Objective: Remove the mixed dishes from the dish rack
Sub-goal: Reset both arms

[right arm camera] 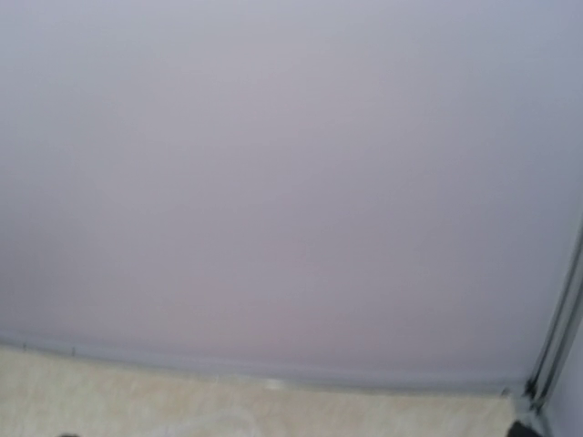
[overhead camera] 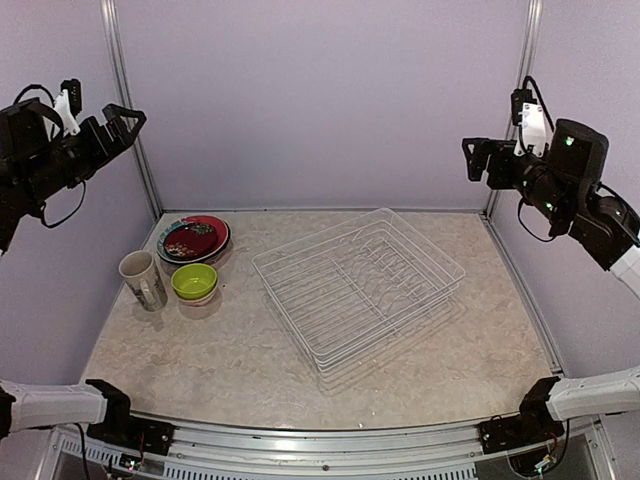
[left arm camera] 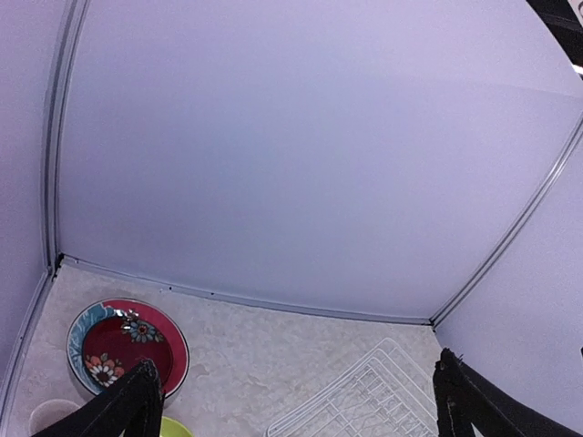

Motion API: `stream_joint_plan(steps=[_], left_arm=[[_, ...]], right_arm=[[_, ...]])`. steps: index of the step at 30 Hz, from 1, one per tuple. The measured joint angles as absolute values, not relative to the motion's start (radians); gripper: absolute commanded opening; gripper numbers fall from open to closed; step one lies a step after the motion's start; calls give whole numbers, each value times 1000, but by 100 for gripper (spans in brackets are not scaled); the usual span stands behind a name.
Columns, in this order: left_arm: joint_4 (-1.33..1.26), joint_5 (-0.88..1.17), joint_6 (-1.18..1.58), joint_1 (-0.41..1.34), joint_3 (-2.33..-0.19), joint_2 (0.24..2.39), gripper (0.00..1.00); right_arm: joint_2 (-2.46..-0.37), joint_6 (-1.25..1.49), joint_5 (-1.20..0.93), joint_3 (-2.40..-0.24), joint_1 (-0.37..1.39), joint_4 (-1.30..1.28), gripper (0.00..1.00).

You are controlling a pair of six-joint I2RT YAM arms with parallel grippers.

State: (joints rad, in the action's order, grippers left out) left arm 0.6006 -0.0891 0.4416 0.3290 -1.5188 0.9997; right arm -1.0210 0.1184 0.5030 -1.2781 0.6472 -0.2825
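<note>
The white wire dish rack (overhead camera: 358, 285) sits slantwise mid-table, and I see no dishes in it. At the back left lies a stack of plates (overhead camera: 193, 238) topped by a red flowered one. In front of it stand a lime-green bowl (overhead camera: 194, 281) and a cream mug (overhead camera: 143, 279). My left gripper (overhead camera: 132, 128) hangs high by the left wall, open and holding nothing. My right gripper (overhead camera: 468, 160) is high at the right, open and holding nothing. The left wrist view looks down on the red plate (left arm camera: 127, 344) and the rack's corner (left arm camera: 364, 401) between its spread fingers (left arm camera: 137, 401).
Lilac walls close in the back and both sides, with metal posts (overhead camera: 130, 110) at the back corners. A metal rail (overhead camera: 330, 440) runs along the table's near edge between the arm bases. The right wrist view is blurred, showing only wall and a strip of table (right arm camera: 109, 391).
</note>
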Motion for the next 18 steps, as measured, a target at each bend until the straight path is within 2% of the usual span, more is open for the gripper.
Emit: stream_joint_plan(steps=[11,18], left_arm=[[461,-80,337,337,-1479,832,99],[380,-98,315,338,-1437,737,99]], right_arm=[[-810,36,527,-1311,647,-232,100],[-760,27,543,-1287,647,-186,100]])
